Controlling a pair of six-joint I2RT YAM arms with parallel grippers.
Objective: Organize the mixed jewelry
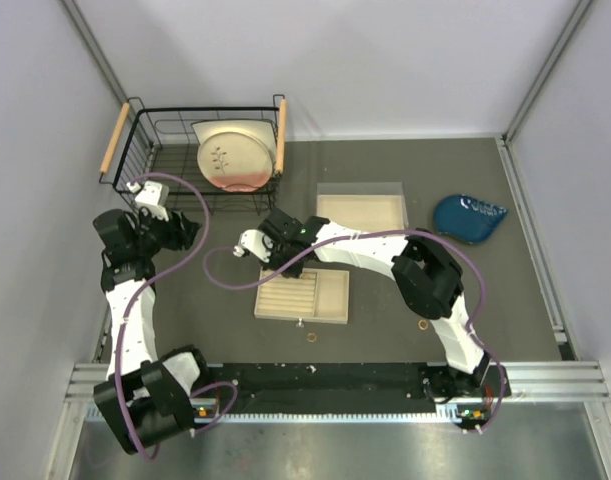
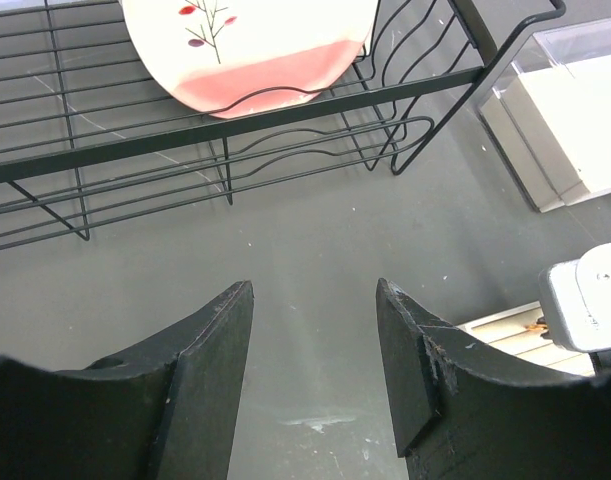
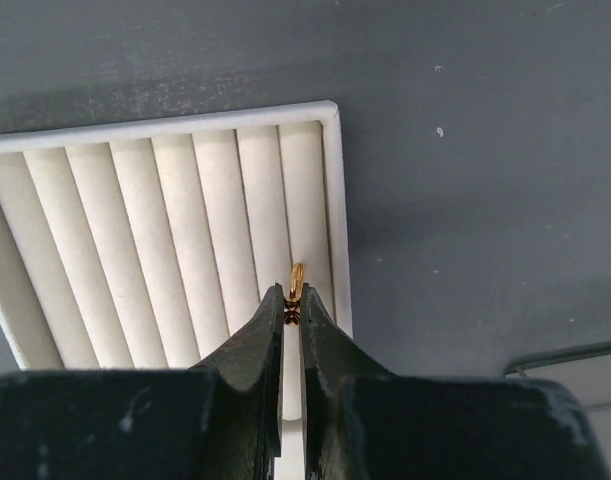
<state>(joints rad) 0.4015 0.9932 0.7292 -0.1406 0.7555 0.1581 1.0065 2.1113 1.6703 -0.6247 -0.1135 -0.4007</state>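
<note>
My right gripper is shut on a tiny gold ring, held on edge over the outermost groove of the beige ridged tray, close to its corner. From above, that gripper hangs over the tray's far left corner. Two more gold rings lie on the table near the tray's front edge and to its right. My left gripper is open and holds nothing, over bare table left of the tray. In the top view the left gripper sits just in front of the wire rack.
A black wire rack with a pink-and-cream plate stands at the back left, right ahead of my left gripper. A clear-sided beige box sits behind the tray. At the back right lies a blue object.
</note>
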